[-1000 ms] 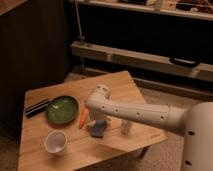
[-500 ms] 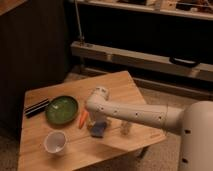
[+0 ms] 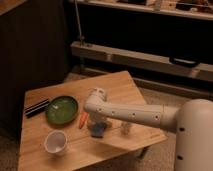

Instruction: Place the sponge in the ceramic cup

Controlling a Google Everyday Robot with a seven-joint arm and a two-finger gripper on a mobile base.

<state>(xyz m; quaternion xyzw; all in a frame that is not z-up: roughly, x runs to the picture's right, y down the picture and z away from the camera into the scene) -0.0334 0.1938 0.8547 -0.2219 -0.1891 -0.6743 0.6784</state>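
Note:
The blue sponge [image 3: 98, 130] lies on the wooden table [image 3: 115, 90], just right of the thin orange stick [image 3: 83, 120]. My gripper [image 3: 97, 121] hangs from the white arm's bent wrist [image 3: 95, 102] and points down right over the sponge, hiding its top. The white ceramic cup [image 3: 55, 142] stands upright near the table's front left, well left of and nearer than the sponge, with nothing visible inside it.
A green round plate [image 3: 62, 109] sits left of the orange stick. A dark flat object [image 3: 37, 107] lies at the table's left edge. A small pale object [image 3: 126, 128] stands under the forearm. Dark shelving and a rail run behind the table.
The wrist has sunk a little lower over the sponge. The sponge, cup and plate have stayed where they were.

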